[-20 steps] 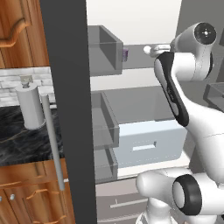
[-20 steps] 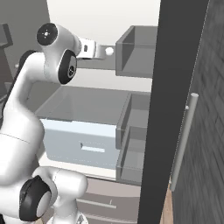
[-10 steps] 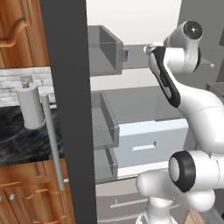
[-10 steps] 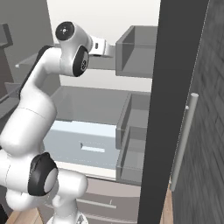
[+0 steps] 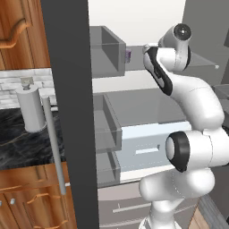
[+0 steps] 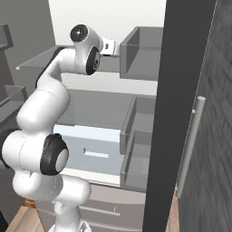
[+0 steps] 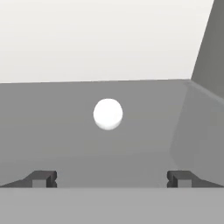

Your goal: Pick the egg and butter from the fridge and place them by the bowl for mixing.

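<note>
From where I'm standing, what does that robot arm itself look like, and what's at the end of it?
The arm is made of smooth, rounded glossy white segments, with dark grey to black rings and round caps at its joints. No loose cables show. The gripper ends in two small, blocky dark grey fingertips.

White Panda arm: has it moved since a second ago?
Yes. The white Panda arm has swung left, toward the grey door bin of the fridge in the left base view.
</note>
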{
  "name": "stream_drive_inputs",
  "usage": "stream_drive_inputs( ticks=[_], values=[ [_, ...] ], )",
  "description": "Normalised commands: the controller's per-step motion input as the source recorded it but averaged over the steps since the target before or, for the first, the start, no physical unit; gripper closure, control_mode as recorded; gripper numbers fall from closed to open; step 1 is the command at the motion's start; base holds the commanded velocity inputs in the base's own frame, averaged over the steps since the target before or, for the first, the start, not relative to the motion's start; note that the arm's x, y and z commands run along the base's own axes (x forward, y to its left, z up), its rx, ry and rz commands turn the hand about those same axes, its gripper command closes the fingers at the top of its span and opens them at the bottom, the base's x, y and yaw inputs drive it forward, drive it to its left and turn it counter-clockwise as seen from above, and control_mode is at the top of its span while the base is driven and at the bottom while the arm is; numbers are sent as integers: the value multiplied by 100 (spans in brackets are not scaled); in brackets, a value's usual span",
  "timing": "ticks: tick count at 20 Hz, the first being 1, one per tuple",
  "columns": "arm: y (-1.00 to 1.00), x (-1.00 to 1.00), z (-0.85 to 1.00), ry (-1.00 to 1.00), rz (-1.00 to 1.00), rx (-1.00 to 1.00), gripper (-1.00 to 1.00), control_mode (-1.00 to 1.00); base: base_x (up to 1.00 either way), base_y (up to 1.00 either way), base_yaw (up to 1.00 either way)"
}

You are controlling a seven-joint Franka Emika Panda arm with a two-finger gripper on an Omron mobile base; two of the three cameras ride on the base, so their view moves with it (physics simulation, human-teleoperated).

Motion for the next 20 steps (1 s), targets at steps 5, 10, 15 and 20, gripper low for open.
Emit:
stream_drive_inputs(
  ticks=[5, 10, 15, 20],
  values=[
    [-6, 73, 0, 9, 0, 0, -100, -100, 0, 0, 0],
    [-14, 69, 0, 13, 0, 0, -100, -100, 0, 0, 0],
    [-10, 65, 0, 8, 0, 0, -100, -100, 0, 0, 0],
    [0, 18, -2, 1, 0, 0, -100, -100, 0, 0, 0]
  ],
)
